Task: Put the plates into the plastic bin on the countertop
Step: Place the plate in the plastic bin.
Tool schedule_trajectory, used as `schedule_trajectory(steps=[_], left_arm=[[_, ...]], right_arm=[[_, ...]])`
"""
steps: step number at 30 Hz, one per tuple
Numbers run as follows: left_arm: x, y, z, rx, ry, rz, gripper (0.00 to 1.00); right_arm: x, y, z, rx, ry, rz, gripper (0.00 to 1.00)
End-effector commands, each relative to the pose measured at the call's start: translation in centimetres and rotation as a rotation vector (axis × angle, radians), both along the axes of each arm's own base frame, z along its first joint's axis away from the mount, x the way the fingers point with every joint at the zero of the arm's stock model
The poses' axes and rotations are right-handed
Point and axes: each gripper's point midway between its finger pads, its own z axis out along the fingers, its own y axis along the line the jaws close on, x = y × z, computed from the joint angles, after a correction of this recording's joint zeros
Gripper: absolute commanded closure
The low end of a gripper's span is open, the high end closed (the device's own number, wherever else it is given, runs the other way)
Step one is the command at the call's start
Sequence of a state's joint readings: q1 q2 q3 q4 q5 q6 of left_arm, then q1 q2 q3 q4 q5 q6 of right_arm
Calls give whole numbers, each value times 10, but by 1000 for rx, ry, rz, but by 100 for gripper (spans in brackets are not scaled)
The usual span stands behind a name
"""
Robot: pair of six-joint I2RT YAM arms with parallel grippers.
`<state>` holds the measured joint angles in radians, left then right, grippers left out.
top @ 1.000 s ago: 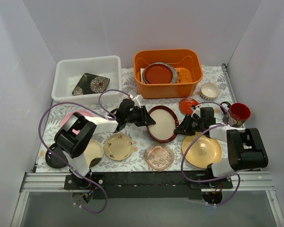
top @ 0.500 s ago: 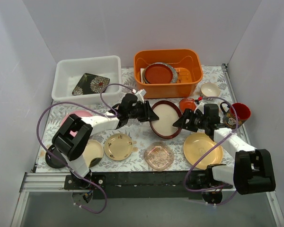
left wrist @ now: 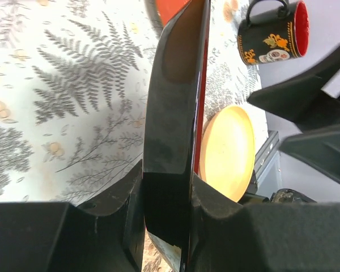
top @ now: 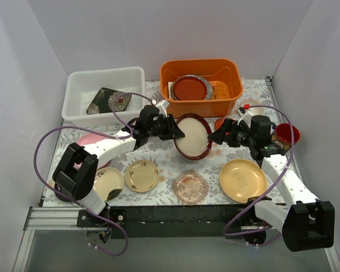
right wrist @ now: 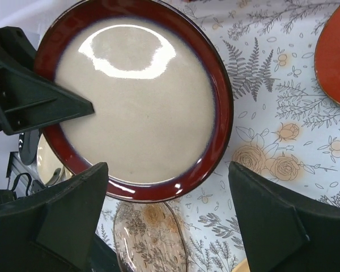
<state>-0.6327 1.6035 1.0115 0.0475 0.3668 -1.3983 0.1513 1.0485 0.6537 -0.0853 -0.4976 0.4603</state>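
My left gripper (top: 173, 131) is shut on the left rim of the dark-rimmed glossy round plate (top: 192, 136), which hangs tilted above the countertop (top: 161, 158). The left wrist view shows that plate (left wrist: 173, 102) edge-on, pinched between my fingers (left wrist: 124, 209). My right gripper (top: 218, 136) stands open just right of the plate, apart from it. In its wrist view the plate (right wrist: 136, 99) fills the space ahead of the wide-open right gripper (right wrist: 167, 170). The white plastic bin (top: 79, 85) at the back left holds a black square floral plate (top: 109, 100).
On the countertop lie a gold plate (top: 242, 180), a clear pink scalloped plate (top: 190, 187), a small gold plate (top: 141, 174), a cream plate (top: 109, 182), a pink plate (top: 93, 139) and a black plate (top: 62, 190). Orange tub (top: 201, 85) at the back, cream bowl (top: 250, 105) and red mug (top: 286, 135) right.
My right gripper has opened and let go of the dark-rimmed plate. The left gripper has carried the plate up and toward the back, and both arms have reached further out.
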Motion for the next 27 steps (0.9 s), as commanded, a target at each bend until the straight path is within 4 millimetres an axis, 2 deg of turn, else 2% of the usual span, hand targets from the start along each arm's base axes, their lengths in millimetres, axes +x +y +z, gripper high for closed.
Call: schedule_trajectory(steps=[1,4,7,10,14,16,22,27], left_arm=[[15,13,113,-166,-222,22,100],[24,36,132,-187,-244,63,100],[39,72,148,-199,-270,133,100],[43,93,165,-204,-303,156,100],[57,130,177,-184,-322,212,100],[60,139,186,-189,-333,222,100],[84,187,192,-189,-309,359,100],[97,211,194,-213,-288,417,100]], right_arm=[[2,-3,34,-12,-87,-9,5],[1,-3,44,-6,-96,-8,5],[-1,-3,51,-3,-104,-6,4],[-2,-2,56,2,-113,0,4],[-3,-3,52,-10,-102,10,4],[-5,-4,48,-21,-90,9,4],[-10,-6,43,-28,-80,8,4],[-11,-8,43,-40,-79,7,4]])
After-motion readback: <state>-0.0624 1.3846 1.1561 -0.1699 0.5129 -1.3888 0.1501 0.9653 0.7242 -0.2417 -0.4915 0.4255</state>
